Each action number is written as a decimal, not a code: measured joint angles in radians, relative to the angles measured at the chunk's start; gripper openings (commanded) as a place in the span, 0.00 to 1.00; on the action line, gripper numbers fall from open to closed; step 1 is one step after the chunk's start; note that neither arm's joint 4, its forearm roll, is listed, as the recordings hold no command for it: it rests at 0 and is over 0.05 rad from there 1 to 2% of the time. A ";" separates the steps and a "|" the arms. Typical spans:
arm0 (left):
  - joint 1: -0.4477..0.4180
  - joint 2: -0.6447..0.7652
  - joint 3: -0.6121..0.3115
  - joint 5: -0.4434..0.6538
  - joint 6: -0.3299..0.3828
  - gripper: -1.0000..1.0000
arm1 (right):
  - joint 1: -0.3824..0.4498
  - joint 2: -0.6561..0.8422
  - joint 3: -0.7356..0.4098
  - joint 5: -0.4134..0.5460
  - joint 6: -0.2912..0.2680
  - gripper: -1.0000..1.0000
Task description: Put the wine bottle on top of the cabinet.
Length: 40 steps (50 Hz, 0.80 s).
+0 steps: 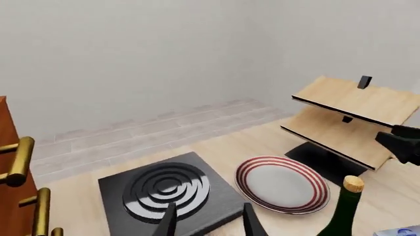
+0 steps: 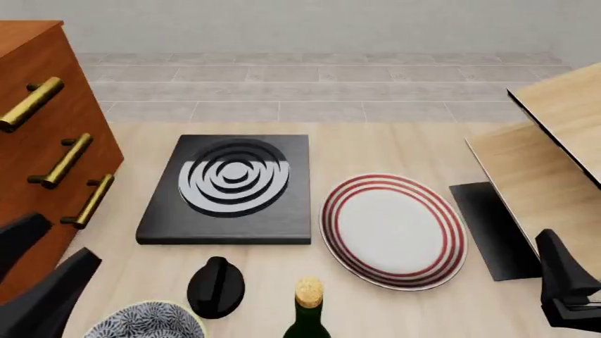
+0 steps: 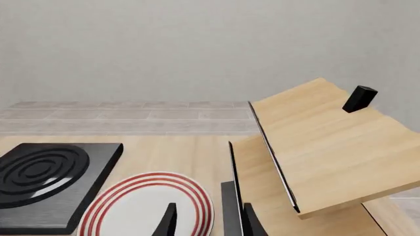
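Note:
The wine bottle stands upright at the table's near edge, dark green with a tan cork; only its neck and top show. It also rises in the left wrist view as the wine bottle. The reddish-brown cabinet with brass bar handles stands at the far left, and its edge shows as the cabinet. My left gripper is open and holds nothing; it hangs low in front of the cabinet, left of the bottle. My right gripper is open and empty too, down at the right.
A black hotplate with ringed burner lies mid-table, and a red-rimmed white plate lies right of it. A black knob and a patterned bowl sit near the bottle. A pale wooden shelf unit stands at the right.

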 measured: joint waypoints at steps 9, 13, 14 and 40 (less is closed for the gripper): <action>-0.107 0.035 0.014 -0.036 -0.007 1.00 | 0.000 0.000 0.000 0.000 0.000 1.00; -0.152 0.072 0.023 -0.075 -0.009 1.00 | 0.000 0.001 0.000 -0.001 0.000 1.00; -0.161 0.080 0.025 -0.084 -0.009 1.00 | 0.000 0.001 0.000 -0.001 0.000 1.00; -0.364 0.352 0.070 -0.353 -0.021 1.00 | 0.000 0.009 0.001 -0.010 0.000 1.00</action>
